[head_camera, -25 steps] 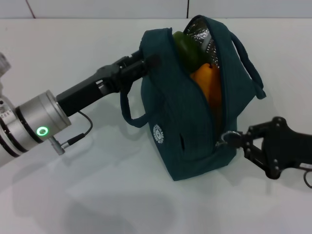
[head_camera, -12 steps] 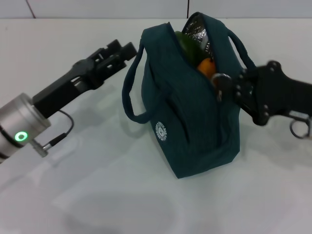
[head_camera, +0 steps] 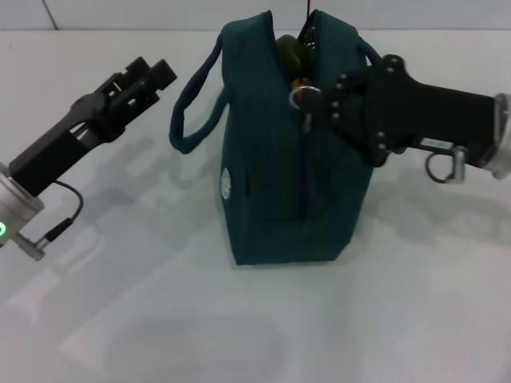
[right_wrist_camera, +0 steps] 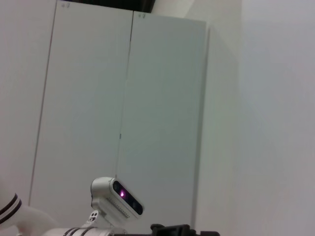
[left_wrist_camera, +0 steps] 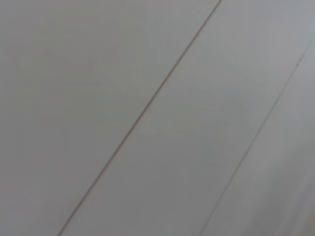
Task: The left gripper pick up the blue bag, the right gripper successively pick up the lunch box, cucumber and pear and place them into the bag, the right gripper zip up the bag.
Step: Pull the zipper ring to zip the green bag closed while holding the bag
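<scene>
At the blue bag [head_camera: 279, 183] zipper ring, right pincer [head_camera: 315, 102] closed tight

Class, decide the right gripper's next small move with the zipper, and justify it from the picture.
Probably the right gripper should draw the ring-pull further along the blue bag, since the cucumber shows through a gap at the top; the left gripper is clear.

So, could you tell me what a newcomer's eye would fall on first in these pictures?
The blue bag standing upright mid-table, nearly zipped, with a bit of green cucumber and orange pear peeking out at the top. The right hand grips the ring pull near the bag's top, while the left hand hovers apart to the bag's left.
</scene>
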Tool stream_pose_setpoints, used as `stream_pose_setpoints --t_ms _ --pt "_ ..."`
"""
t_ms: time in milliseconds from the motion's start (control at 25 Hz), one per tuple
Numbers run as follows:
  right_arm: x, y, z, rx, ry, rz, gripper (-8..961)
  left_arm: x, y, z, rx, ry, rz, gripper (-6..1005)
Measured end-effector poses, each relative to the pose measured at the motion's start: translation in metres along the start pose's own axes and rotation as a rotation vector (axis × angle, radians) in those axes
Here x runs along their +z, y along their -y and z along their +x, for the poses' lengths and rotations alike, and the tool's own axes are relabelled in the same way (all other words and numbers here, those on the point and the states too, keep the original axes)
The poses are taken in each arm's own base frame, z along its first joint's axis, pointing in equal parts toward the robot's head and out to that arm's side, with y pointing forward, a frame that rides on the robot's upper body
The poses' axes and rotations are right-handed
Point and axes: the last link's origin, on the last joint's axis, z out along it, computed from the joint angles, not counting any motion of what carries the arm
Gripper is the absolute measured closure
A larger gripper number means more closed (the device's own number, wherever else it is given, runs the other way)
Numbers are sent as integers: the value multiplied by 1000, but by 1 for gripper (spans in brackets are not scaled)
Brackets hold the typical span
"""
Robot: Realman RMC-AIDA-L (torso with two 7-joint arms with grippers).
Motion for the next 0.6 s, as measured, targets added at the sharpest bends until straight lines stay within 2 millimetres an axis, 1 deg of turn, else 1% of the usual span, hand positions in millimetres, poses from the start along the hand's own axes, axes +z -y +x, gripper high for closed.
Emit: stream_pose_setpoints --t_ms 120,160,360,440,600 --pt "12 -1 2 16 -11 -30 931 -8 2 2 7 -10 24 163" --pt "13 -2 4 21 -18 -30 931 -10 2 1 7 -10 29 163" --pt "4 -5 16 58 -51 19 930 -19 0 -5 -8 14 35 164" --pt "5 -3 17 55 -51 23 930 -24 1 -6 -16 12 47 164" --pt "18 2 11 33 -52 -4 929 -28 2 -4 -15 4 59 165"
